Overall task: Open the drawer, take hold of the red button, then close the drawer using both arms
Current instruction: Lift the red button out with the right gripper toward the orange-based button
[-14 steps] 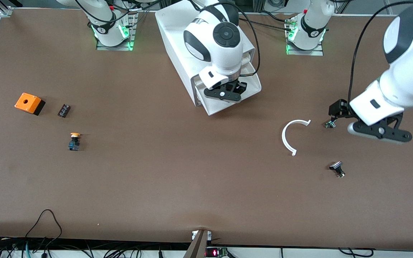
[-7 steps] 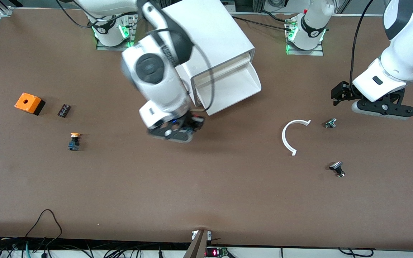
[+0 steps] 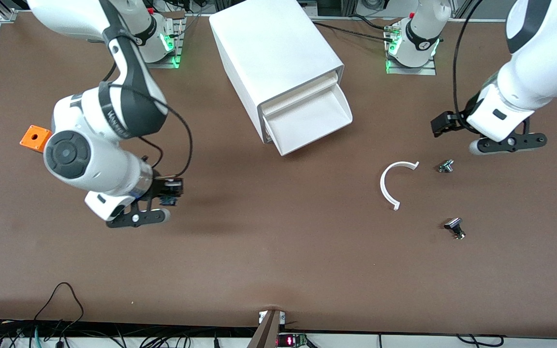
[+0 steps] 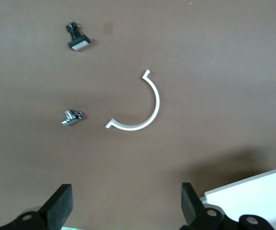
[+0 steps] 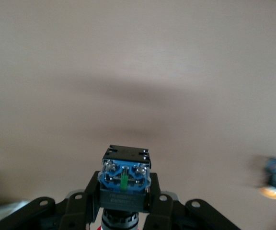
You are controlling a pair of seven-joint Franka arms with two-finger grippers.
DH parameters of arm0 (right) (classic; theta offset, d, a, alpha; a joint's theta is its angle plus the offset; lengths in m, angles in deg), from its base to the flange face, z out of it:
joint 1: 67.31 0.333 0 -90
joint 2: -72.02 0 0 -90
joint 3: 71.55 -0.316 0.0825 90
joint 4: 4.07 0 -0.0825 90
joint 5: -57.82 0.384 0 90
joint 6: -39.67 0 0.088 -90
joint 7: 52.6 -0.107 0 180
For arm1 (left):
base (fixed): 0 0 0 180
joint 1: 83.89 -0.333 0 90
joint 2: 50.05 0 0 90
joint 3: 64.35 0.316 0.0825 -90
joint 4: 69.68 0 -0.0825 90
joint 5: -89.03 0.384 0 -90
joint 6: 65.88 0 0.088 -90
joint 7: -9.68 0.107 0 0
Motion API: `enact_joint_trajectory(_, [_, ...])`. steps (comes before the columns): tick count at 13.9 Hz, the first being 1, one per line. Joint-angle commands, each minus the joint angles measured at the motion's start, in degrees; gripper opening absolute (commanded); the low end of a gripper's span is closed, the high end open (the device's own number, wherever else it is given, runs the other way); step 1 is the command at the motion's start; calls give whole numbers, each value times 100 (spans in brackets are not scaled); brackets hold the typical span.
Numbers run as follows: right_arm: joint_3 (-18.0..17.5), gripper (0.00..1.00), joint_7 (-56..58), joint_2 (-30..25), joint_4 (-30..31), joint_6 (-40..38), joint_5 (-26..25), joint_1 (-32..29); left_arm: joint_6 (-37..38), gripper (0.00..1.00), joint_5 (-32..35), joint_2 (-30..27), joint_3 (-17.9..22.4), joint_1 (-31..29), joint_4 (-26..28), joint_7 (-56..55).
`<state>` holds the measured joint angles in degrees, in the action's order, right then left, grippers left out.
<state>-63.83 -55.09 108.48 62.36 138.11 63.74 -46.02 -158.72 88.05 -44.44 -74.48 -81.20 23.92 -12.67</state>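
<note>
Now you see the button (image 5: pixel 124 184) pinched blue base outward in the right gripper (image 3: pixel 158 200), up over bare table toward the right arm's end, near the orange box (image 3: pixel 35 138). The drawer (image 3: pixel 310 122) stands pulled out of the cabinet (image 3: pixel 269 53). Your left gripper (image 3: pixel 506 145) hovers with fingers (image 4: pixel 59 207) spread above the table, near the white arc (image 3: pixel 390 182) and 2 small parts (image 3: pixel 446 166).

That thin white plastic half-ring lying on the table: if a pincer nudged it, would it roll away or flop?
The thin white plastic half-ring lies flat, so it would probably slide or spin, not roll. It holds a clean curve, so it is likely stiff. Being so slim, it is probably light.
</note>
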Motion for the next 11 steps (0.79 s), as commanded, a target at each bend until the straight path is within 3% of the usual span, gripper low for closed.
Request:
enact_joint_trajectory(1, [467, 0, 1089, -454, 1420, 1005, -99, 42, -907, 99, -156, 675, -207, 21, 18, -375])
enact_joint_trajectory(3, [721, 0, 1643, -639, 2545, 2174, -73, 33, -1437, 99, -87, 1045, -435, 74, 18, -899])
enact_joint_trajectory(5, [941, 0, 2162, -640, 3215, 3002, 6, 7, -1535, 99, -69, 1222, -498, 266, 79, -1305])
enact_joint_trajectory(8, [951, 0, 2244, -623, 3849, 3689, 50, -203, -1553, 99, -77, 1459, -507, 591, 141, -1640])
enact_joint_trajectory(11, [960, 0, 2261, -570, 4324, 4278, 252, -274, -2209, 98, -113, 1303, -681, 750, 885, -1938])
